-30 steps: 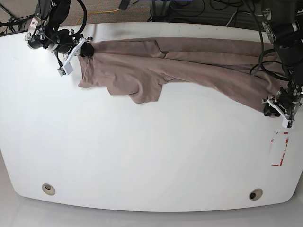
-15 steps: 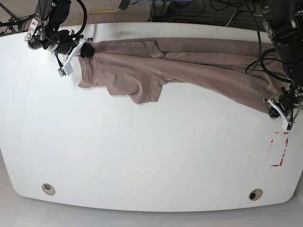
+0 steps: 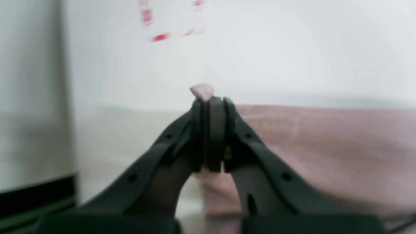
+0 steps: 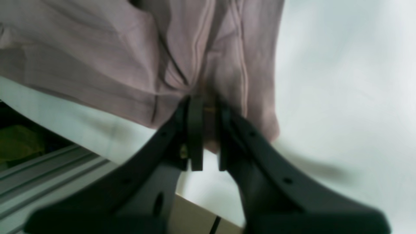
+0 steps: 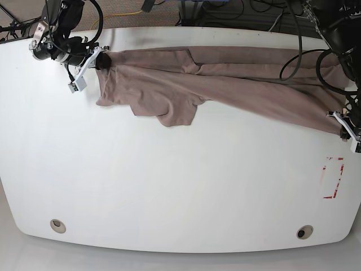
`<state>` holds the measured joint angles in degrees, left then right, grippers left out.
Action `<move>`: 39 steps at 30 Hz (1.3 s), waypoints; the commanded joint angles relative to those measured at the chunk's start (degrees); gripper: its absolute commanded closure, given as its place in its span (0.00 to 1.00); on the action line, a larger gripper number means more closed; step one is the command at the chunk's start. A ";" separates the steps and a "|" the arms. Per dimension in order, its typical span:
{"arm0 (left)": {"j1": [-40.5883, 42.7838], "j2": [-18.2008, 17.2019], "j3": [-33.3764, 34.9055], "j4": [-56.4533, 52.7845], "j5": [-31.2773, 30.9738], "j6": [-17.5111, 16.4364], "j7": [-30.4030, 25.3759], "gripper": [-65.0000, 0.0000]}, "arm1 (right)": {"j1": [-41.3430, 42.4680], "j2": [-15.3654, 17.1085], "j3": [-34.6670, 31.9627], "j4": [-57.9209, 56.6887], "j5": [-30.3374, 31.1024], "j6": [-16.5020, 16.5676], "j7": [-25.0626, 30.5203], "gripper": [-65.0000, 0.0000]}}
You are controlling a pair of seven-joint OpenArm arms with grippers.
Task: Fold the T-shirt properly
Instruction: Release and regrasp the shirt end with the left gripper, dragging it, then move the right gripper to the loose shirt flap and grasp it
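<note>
The mauve-brown T-shirt (image 5: 225,84) lies stretched across the far half of the white table (image 5: 169,186), a sleeve hanging toward the middle. My left gripper (image 5: 341,131) is at the table's right edge, shut on the shirt's right corner; in the left wrist view a tip of fabric (image 3: 202,91) pokes out above the closed fingers (image 3: 214,130). My right gripper (image 5: 102,60) is at the far left, shut on a bunch of the shirt's left end (image 4: 195,65), with cloth gathered between its fingers (image 4: 195,136).
A red-marked rectangle (image 5: 333,178) is taped near the table's right edge. Two round holes (image 5: 57,225) (image 5: 304,232) sit by the front edge. Cables and floor (image 5: 225,11) lie beyond the far edge.
My left gripper closed on the shirt's right corner and lifted it. The right gripper kept its hold.
</note>
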<state>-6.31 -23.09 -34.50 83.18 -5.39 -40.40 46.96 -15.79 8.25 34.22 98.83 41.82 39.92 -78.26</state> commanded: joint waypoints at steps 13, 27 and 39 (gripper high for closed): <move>12.06 -0.07 -6.07 13.66 -0.28 0.40 6.18 1.00 | 0.80 0.67 0.29 0.73 0.95 0.08 0.68 0.91; 20.33 1.42 -6.07 13.31 0.07 0.40 6.10 0.99 | 0.80 0.76 0.29 0.91 1.21 0.08 0.68 0.90; 20.15 -1.48 -5.37 9.79 -0.11 0.40 5.92 0.45 | 0.71 1.02 3.01 3.99 1.47 0.08 -0.03 0.58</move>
<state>14.28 -22.63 -39.57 92.68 -5.13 -40.34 53.89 -15.18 8.38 34.61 100.29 42.39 39.92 -78.28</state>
